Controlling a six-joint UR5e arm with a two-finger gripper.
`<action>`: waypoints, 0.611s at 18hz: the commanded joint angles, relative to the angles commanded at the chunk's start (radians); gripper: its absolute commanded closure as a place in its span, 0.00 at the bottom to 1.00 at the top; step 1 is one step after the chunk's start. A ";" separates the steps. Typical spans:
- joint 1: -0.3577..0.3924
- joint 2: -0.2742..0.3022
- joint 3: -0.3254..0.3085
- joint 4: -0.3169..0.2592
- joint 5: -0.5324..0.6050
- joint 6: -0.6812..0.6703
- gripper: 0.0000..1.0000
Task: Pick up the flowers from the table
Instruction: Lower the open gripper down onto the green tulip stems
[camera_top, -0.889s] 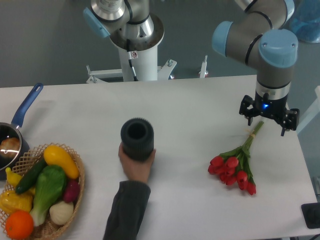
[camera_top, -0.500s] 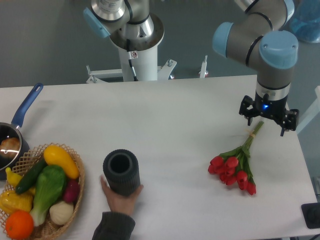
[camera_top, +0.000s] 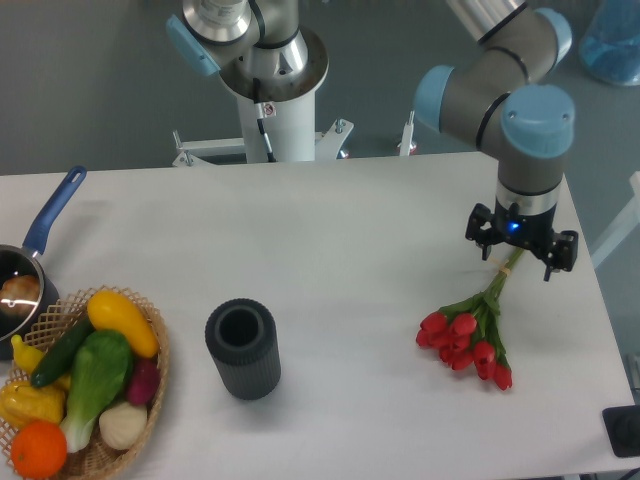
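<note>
Hovering over the stem ends of the flowers (camera_top: 468, 336), the end effector (camera_top: 519, 247) holds its fingers spread; the bunch lies on the white surface (camera_top: 350, 240).

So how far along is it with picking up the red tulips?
Done: the black two-finger gripper is positioned over the stem end of the red tulip bunch with green stems. In hand: nothing; the jaws look open and the flowers lie flat on the white tabletop. Left: descend, close on the stems, lift.
</note>
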 joint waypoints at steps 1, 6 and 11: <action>0.000 -0.006 0.000 -0.002 0.000 0.035 0.00; -0.009 -0.057 -0.008 -0.005 0.000 0.062 0.00; 0.011 -0.083 0.003 0.000 -0.008 0.023 0.00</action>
